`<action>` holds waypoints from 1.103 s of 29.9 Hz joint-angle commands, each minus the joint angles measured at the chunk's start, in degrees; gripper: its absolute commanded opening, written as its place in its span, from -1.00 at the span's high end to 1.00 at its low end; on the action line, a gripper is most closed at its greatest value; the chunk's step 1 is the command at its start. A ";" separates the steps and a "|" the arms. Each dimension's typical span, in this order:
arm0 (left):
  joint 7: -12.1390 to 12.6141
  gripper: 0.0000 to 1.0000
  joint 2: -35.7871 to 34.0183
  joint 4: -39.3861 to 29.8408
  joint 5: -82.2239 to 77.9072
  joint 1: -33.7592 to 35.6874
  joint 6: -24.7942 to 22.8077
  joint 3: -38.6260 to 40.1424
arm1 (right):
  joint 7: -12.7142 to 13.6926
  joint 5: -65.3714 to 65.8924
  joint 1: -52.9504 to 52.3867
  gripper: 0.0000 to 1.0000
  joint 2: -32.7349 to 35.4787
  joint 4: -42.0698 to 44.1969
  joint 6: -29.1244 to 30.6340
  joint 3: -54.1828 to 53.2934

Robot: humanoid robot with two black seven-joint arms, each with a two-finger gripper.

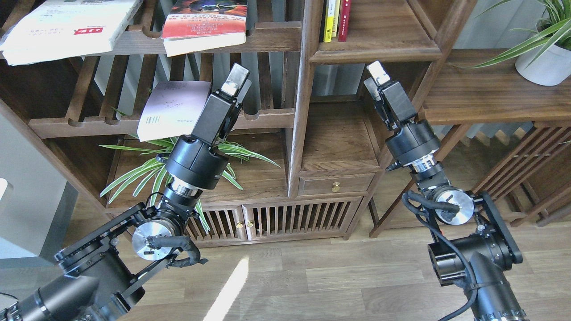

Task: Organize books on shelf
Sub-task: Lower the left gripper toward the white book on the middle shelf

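Since our left gripper (236, 80) nears the lilac-white book (171, 109), its finger state unclear, we should approach its free edge squarely.

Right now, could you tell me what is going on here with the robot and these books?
The robot faces a wooden bookcase, both arms raised. Its left end effector is beside the thin lilac-white book leaning on a slatted rack; contact is unclear. The right end effector hangs empty near the shelf. The white book and red-orange book lie on the upper rack.
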State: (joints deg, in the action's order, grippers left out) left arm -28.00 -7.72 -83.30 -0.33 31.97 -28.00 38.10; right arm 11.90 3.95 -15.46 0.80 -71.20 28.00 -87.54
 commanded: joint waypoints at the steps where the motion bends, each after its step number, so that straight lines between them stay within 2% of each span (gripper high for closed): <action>1: 0.00 -0.93 0.60 0.24 -0.02 -0.06 0.00 -0.13 | 0.05 0.00 -0.01 -0.99 -0.01 0.01 0.00 0.01; 3: 0.00 -0.88 0.60 0.16 -0.02 -0.41 0.00 -0.39 | 0.05 0.00 -0.01 -0.99 -0.01 0.01 0.00 0.01; 6: 0.00 -0.97 0.60 0.16 0.07 -0.68 0.00 -0.65 | -0.03 0.00 -0.01 -0.99 -0.01 0.09 0.00 0.01; 13: 0.00 -0.97 0.60 0.51 0.42 -1.12 0.00 -0.30 | 0.40 0.00 -0.01 -0.99 0.08 -0.08 0.00 0.01; 18: 0.00 -0.97 -0.46 -0.19 0.77 -4.19 0.00 -0.04 | 0.49 0.00 -1.93 -0.99 1.74 -0.08 0.00 0.18; 24: 0.00 -0.97 -2.21 -0.37 5.51 -7.53 0.00 0.31 | 0.41 0.00 -3.43 -0.99 6.22 0.09 0.00 1.06; 33: 0.14 -0.97 -3.45 -0.46 13.32 -7.71 0.00 0.05 | -0.21 -0.35 -2.99 -0.99 6.23 0.01 0.00 1.85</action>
State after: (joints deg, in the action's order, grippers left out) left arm -28.00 -10.89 -83.77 9.82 24.33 -28.00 38.22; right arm 12.08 3.72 -18.57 7.47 -71.12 28.00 -85.92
